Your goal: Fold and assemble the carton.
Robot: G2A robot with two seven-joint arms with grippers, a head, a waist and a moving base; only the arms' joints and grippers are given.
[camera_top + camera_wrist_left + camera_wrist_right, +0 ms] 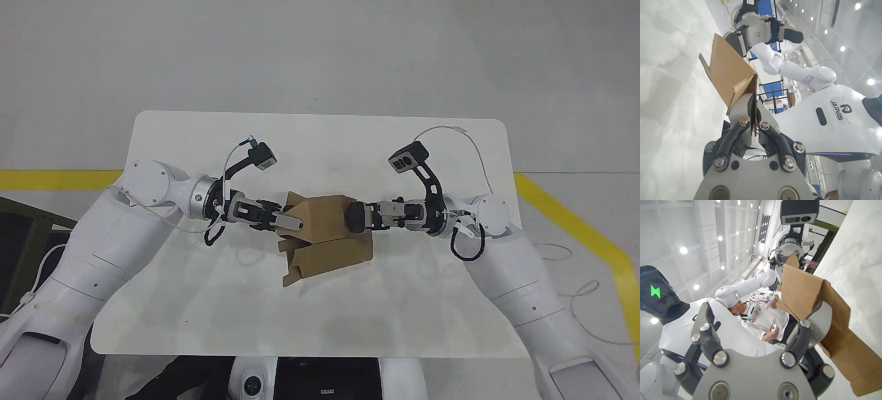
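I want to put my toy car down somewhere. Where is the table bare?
Bare: the far strip of the table beyond the carton, and the near strip between carton and the near edge. Crowded: the middle, where the left claw and right claw meet the carton, with arms over both sides.

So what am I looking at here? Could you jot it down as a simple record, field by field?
Setting: white table
Object: brown carton, partly folded, flaps loose, at the table's middle
Left gripper: shut on the edge of a carton flap
Right gripper: open, touching the carton's opposite side
Stage: carton not yet assembled
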